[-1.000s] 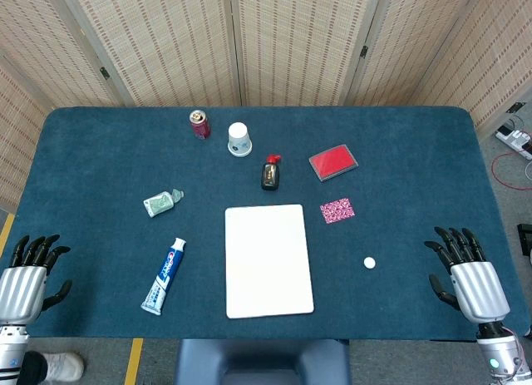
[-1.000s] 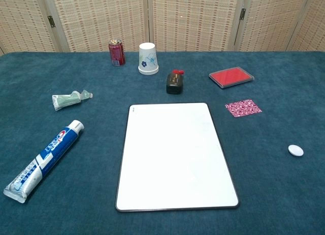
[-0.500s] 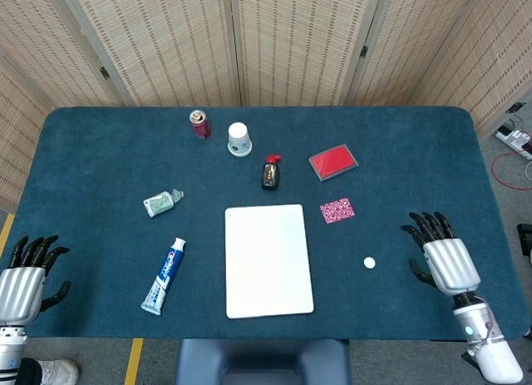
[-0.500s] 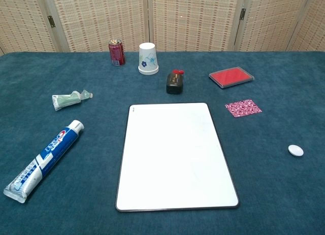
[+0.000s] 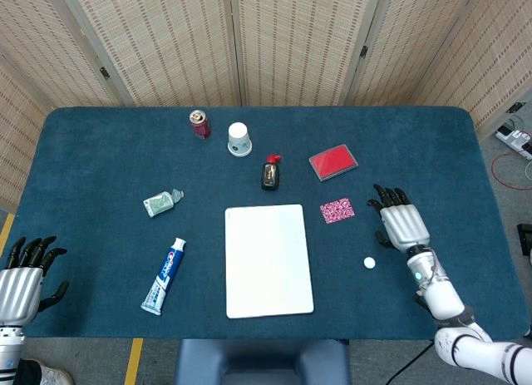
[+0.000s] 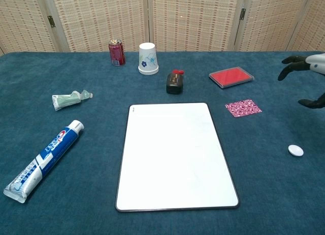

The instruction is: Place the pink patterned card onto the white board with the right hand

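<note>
The left hand [image 5: 23, 278] is parked at the near-left corner of the table with its fingers apart and nothing in it, pretty much where it sat a second ago, so it's clearly not part of this. Going across from there: a toothpaste tube [image 5: 164, 275] lies flat, a crumpled green tube [image 5: 161, 203] sits a bit further back, and a red can [image 5: 199, 124] and a paper cup [image 5: 239, 139] stand near the far edge. The white board [image 5: 268, 260] lies flat in the middle with nothing on it yet.

Right of the board's far corner is the pink patterned card [image 5: 337, 209], flat on the cloth, just beside the board but not touching it. It hasn't budged.

The real change is the right hand [image 5: 401, 222]. A second ago it was down at the near-right corner; now it has swung forward and inward and sits near the card on its right side, fingers spread, holding nothing. It also pokes into the chest view at the right edge now, when it wasn't visible there before. A small white disc [image 5: 369, 262] lies near it, on the near side.

So this looks like the reach stage: approach nearly done, grasp not started. Lifting a thin flat card off cloth will probably be the fiddly bit.
</note>
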Action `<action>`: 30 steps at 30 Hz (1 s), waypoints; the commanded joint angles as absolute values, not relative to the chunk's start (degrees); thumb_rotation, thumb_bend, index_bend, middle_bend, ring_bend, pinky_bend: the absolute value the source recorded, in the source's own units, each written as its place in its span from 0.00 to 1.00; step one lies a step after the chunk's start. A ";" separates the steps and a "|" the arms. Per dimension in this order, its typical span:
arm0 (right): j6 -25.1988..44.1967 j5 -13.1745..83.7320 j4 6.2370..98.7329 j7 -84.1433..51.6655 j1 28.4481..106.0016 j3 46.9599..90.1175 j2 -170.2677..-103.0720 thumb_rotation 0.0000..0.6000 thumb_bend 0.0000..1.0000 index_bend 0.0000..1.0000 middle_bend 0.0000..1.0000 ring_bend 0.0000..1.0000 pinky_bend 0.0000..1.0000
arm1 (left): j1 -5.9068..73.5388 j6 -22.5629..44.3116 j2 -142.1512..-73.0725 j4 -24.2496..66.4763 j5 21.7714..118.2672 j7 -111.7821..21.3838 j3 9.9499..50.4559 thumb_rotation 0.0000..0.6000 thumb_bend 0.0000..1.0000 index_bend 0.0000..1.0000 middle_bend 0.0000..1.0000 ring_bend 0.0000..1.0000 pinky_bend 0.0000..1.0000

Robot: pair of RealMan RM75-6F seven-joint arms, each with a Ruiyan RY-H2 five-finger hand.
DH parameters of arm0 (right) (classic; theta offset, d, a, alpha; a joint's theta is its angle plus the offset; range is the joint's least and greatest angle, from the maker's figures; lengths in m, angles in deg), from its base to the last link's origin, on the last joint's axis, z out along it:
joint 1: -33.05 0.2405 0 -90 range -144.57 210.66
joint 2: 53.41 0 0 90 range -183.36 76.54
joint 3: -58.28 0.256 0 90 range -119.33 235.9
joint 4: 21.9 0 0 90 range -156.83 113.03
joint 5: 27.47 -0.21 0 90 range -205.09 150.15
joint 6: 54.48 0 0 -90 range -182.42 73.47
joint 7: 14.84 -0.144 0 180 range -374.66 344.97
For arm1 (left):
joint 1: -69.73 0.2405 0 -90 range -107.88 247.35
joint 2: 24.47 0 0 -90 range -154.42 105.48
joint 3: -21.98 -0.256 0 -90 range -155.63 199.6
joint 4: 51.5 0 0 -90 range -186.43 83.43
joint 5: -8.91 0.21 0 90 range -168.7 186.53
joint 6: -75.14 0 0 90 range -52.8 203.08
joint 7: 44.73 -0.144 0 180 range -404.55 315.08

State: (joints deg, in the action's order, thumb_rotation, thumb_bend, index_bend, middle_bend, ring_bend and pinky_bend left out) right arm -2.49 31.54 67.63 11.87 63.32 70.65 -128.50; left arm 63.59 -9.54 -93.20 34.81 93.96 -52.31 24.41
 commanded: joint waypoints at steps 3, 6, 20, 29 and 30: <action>-6.64 23.44 61.06 16.84 69.57 71.66 -134.24 1.00 0.42 0.20 0.00 0.00 0.00 | 63.56 -9.38 -93.11 34.80 93.88 -52.30 24.40 1.00 0.34 0.32 0.17 0.14 0.00; -7.50 20.47 58.28 18.68 71.85 71.51 -136.36 1.00 0.41 0.20 0.00 0.00 0.00 | 63.63 -9.29 -93.18 34.67 93.74 -52.05 24.35 1.00 0.34 0.32 0.17 0.14 0.00; -10.93 12.74 46.97 22.83 79.54 69.54 -144.28 1.00 0.34 0.20 0.00 0.00 0.00 | 63.93 -9.11 -93.16 34.49 93.25 -51.92 24.25 1.00 0.34 0.32 0.17 0.14 0.00; -11.84 10.36 43.70 23.83 82.03 68.17 -146.41 1.00 0.34 0.20 0.01 0.00 0.00 | 63.95 -8.91 -93.26 34.41 92.95 -52.15 24.30 1.00 0.34 0.32 0.17 0.14 0.00; -11.88 10.27 43.44 23.82 82.21 67.99 -146.57 1.00 0.34 0.20 0.01 0.00 0.00 | 63.94 -8.83 -93.26 34.41 92.92 -52.16 24.28 1.00 0.34 0.32 0.17 0.14 0.00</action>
